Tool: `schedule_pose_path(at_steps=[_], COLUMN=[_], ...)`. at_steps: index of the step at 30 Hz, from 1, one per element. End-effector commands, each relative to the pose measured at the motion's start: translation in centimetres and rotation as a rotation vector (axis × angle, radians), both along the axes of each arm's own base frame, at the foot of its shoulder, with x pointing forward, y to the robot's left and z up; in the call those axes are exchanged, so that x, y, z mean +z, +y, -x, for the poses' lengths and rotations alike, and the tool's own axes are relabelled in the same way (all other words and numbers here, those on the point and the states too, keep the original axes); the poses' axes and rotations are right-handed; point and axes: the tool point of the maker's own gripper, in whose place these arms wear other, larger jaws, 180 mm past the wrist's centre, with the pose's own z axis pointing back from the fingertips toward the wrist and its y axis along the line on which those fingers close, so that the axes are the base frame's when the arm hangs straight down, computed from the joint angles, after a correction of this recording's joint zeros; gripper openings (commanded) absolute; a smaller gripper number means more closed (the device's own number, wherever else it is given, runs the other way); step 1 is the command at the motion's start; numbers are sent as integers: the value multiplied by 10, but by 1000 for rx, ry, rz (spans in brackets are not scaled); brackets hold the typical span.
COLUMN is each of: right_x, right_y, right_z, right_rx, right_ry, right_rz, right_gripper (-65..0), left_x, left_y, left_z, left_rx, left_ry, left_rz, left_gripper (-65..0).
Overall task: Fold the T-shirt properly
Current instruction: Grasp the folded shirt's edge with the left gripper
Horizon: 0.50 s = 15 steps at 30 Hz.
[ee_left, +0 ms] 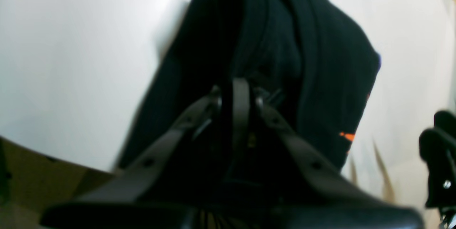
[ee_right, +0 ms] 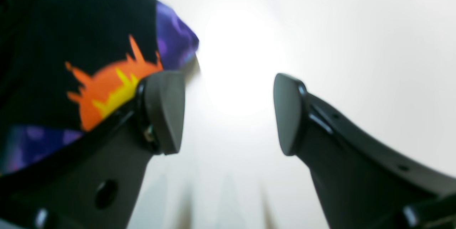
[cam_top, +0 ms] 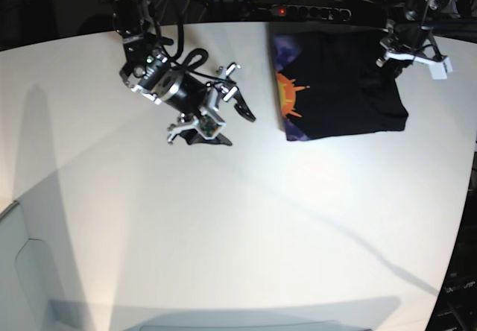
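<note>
While the white table [cam_top: 223, 219] takes up most of the base view, the T-shirt [cam_top: 343, 85] lies folded near its far edge, black with the orange sun and purple print showing along the folded side that faces the right arm. The left gripper [ee_left: 239, 97] sits at the shirt's far corner, its fingers pressed together with black cloth bunched right at their tips; the wrist view is dark and blurred but shows fabric pinched between them. The right gripper [ee_right: 229, 113] hovers over bare table beside the print edge, fingers spread wide, nothing between them, one fingertip [ee_right: 164, 111] just in front of the orange sun.
</note>
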Motion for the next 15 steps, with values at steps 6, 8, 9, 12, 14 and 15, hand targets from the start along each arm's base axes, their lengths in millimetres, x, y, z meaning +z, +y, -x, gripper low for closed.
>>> schedule_pose_path(at_steps=[6, 8, 9, 12, 14, 15], right_x=[8, 8, 8, 7, 7, 7], right_y=[8, 8, 8, 7, 6, 6], right_z=[-3, -3, -3, -3, -3, -3], right_rx=[4, 4, 4, 4, 5, 5], right_ry=[-13, -12, -12, -12, -12, -12], right_rz=[-55, -55, -55, -52, -50, -50], right_gripper=[-252, -252, -252, -252, -252, -252], left_x=[14, 9, 10, 7, 5, 5], left_y=[11, 16, 20, 36, 44, 48], left_z=[-13, -12, -14, -12, -11, -9], left_rx=[-22, -13, -14, 7, 26, 38], left_ry=[-43, -34, -36, -14, -11, -9], left_rz=[-42, -41, -45, -57, -59, -61], left_gripper=[-649, -648, -648, -606, -532, -490])
